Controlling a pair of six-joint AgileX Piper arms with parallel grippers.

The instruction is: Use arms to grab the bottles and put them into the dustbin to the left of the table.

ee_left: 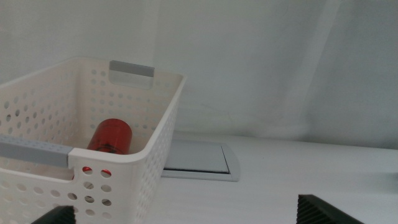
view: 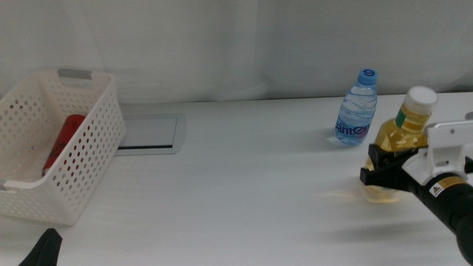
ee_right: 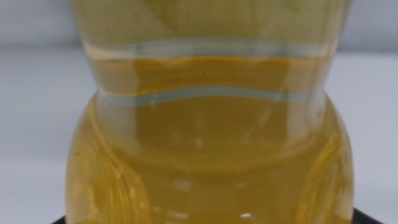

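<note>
Right side of the desk (view: 244, 185): that's where the work is, right arm comes in low from the right edge
Right hand (view: 384, 168): level with the desk, black jaws pointing toward the left side, closed around the lower body of the yellow bottle (view: 403, 129); white block and yellow sticker sit just behind the jaws
Yellow bottle: upright, long axis vertical, white cap up top, pretty much between the jaws; base looks just at or barely off the desk, can't tell which, there's a yellowish smear under it
Right wrist cam: bottle (ee_right: 208, 124) fills most of the frame, pinched waist and liquid line visible, only slivers of dark jaw at the corners
Water bottle (view: 357, 109): upright too, blue cap up, standing just beyond the right hand and a bit further left of it, near the yellow one but apart
Left hand (view: 44, 250): waiting low near the front edge, only a dark tip shows in the middle view; on its own cam the two jaw tips sit wide apart (ee_left: 186, 214), so open, holding nothing
Dustbin (view: 92, 129): ahead of the left hand, white perforated basket
Red can (ee_left: 111, 135): lying on its side inside the dustbin, long axis running along the basket's length
Grey hatch (view: 151, 133): flat in the desk, just beside the dustbin
</note>
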